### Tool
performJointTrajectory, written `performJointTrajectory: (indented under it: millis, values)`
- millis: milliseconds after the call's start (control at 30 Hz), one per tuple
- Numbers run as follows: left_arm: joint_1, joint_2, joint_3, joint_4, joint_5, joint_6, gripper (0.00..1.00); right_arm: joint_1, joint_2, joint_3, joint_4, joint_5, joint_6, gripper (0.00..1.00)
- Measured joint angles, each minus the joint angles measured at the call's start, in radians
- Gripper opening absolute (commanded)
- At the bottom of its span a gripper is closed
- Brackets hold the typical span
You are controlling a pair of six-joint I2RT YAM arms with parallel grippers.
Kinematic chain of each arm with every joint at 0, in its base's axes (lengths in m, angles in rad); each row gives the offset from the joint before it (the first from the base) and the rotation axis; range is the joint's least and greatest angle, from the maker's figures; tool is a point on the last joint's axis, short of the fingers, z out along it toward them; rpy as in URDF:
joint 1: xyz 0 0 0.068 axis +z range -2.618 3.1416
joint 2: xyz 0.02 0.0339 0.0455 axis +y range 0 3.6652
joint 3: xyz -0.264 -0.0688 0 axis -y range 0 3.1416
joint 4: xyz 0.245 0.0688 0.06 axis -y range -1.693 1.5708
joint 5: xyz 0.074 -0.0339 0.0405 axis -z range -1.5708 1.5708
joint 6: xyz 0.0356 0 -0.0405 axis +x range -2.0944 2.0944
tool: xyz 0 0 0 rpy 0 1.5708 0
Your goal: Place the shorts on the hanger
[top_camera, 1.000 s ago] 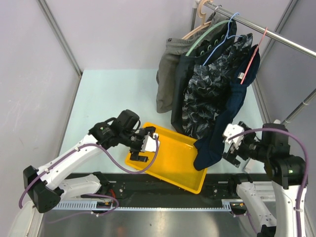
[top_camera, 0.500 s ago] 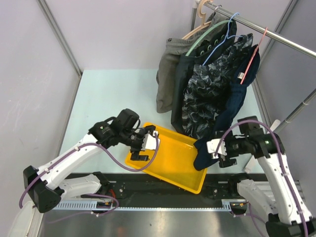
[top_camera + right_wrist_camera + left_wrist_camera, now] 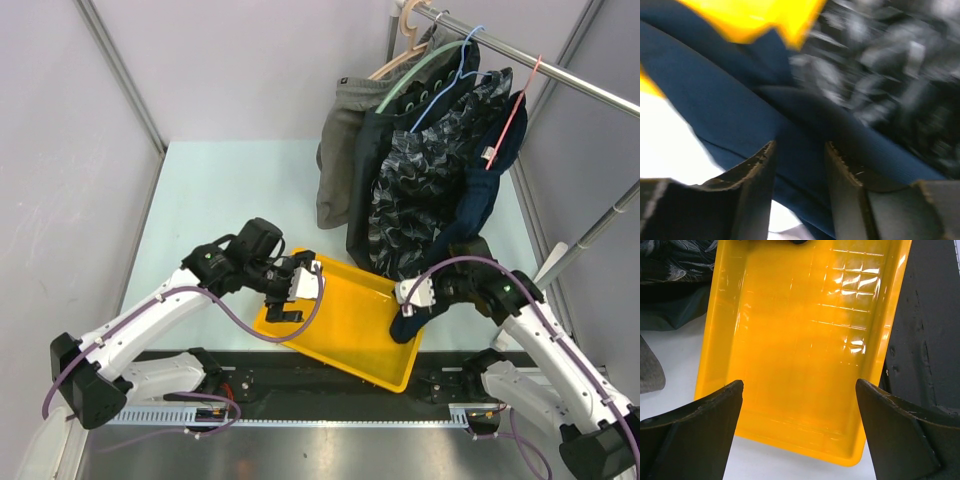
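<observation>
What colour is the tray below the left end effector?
Bright yellow tray, clearest in the left wrist view.

Bright, even light from overhead fills the top view with only soft shadows, white glare patches streak the glossy yellow tray [image 3: 790,370] in the sharp left wrist view, and the right wrist view is smeared with motion blur, leaving the shorts [image 3: 730,110] and the patterned fabric [image 3: 885,65] indistinct.
</observation>
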Motion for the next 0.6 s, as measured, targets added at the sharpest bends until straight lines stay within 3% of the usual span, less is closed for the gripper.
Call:
performJointTrajectory:
  millis: [333, 600]
  values:
    - [0.063, 0.009, 0.007, 0.015, 0.033, -0.054, 0.97, -0.071, 0.179, -0.008, 0.467, 0.206, 0.043, 0.41]
    - [0.159, 0.011, 0.019, 0.030, 0.083, -0.116, 0.97, -0.228, 0.345, -0.010, 0.747, 0.265, 0.012, 0.44]
